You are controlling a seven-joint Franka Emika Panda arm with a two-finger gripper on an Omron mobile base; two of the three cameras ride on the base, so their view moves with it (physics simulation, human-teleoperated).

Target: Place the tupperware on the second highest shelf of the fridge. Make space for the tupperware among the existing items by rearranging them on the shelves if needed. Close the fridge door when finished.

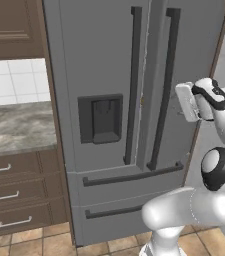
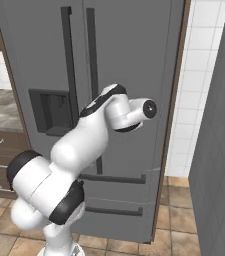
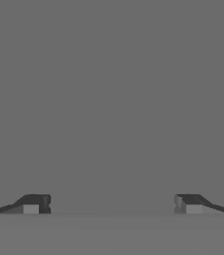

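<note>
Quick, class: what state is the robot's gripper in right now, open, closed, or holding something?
Gripper: open, fingertips wide apart, holding nothing, facing the grey fridge door close up.

This is a kitchen. A steel fridge (image 1: 114, 100) stands beside wooden drawers (image 1: 14, 192). White wall tiles (image 2: 196, 80) back a marbled surface (image 1: 14, 127).

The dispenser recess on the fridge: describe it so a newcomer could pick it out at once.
Start at the tall grey steel french-door fridge beside the brown cabinets. On its left door, about mid-height, sits the black rectangular dispenser recess, just left of the left dark vertical bar handle. It is the only sunken black box on the flat grey fronts; the handles are thin raised bars.
</note>
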